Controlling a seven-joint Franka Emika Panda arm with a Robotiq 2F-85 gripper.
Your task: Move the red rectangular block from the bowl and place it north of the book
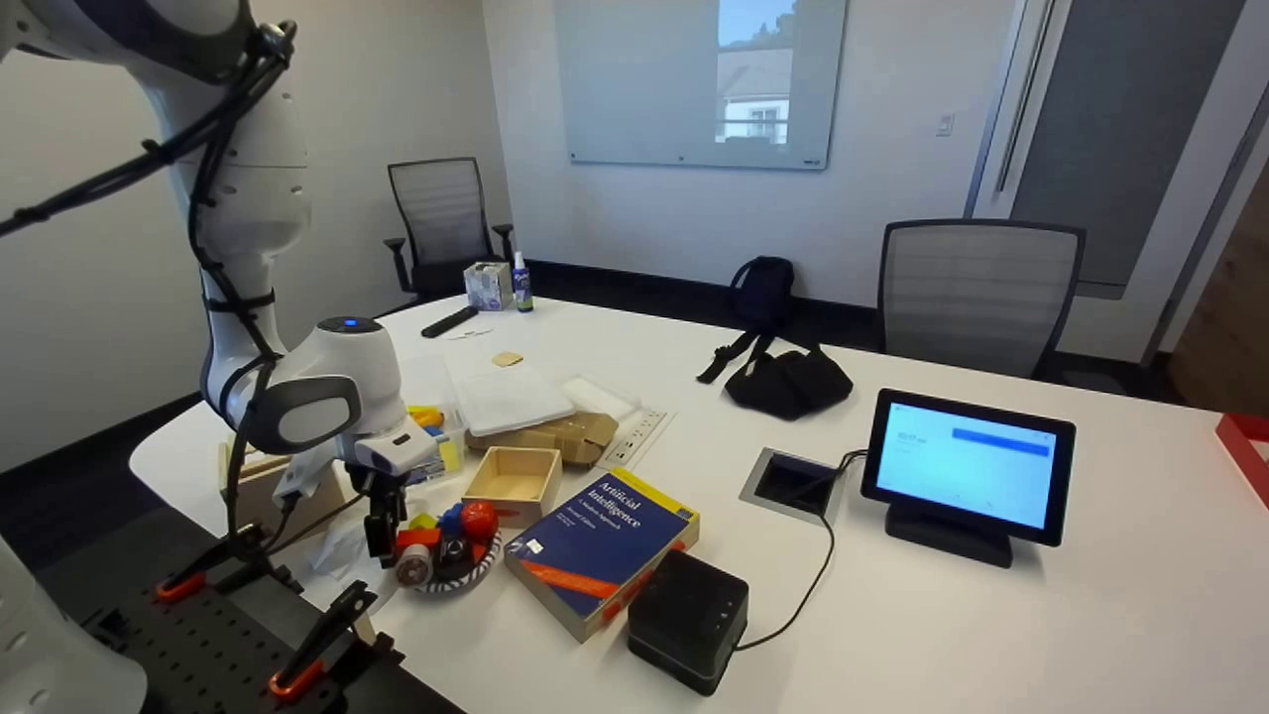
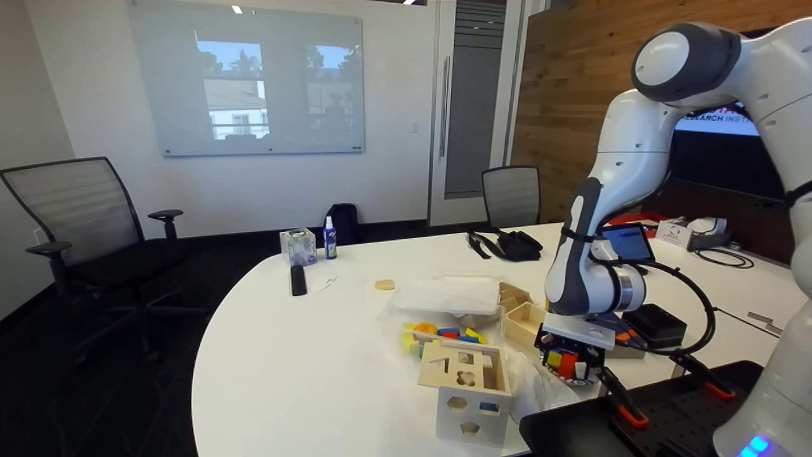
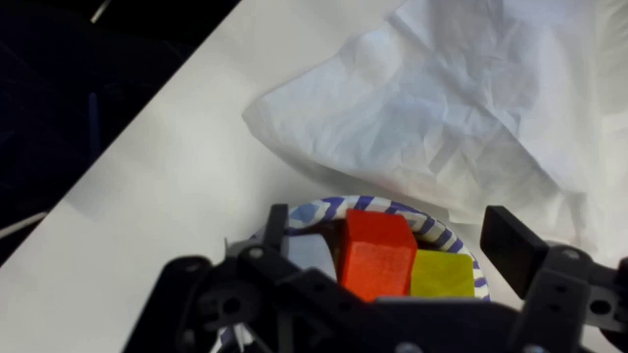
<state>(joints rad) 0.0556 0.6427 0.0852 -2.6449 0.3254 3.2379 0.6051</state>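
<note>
The red rectangular block (image 3: 379, 255) lies in the bowl, whose pale rim (image 3: 363, 202) has dark stripes. The block also shows in both exterior views (image 1: 416, 537) (image 2: 566, 366). My gripper (image 3: 387, 225) is open over the bowl, its fingers wide apart on either side of the block. No contact with the block is visible. A yellow-green piece (image 3: 441, 274) and a pale piece (image 3: 310, 252) flank the block; its near end is hidden by the gripper. The navy-blue book (image 1: 600, 540) lies flat beside the bowl (image 1: 476, 577); the arm partly hides it in an exterior view (image 2: 615, 325).
A light wooden box (image 1: 516, 476) stands behind the bowl. A black box (image 1: 689, 620) sits against the book. A wooden shape sorter (image 2: 472, 397) and crumpled white wrapping (image 3: 407, 113) lie near the bowl. Red-handled clamps (image 1: 322, 640) stand at the table edge. A tablet (image 1: 967, 461) stands farther off.
</note>
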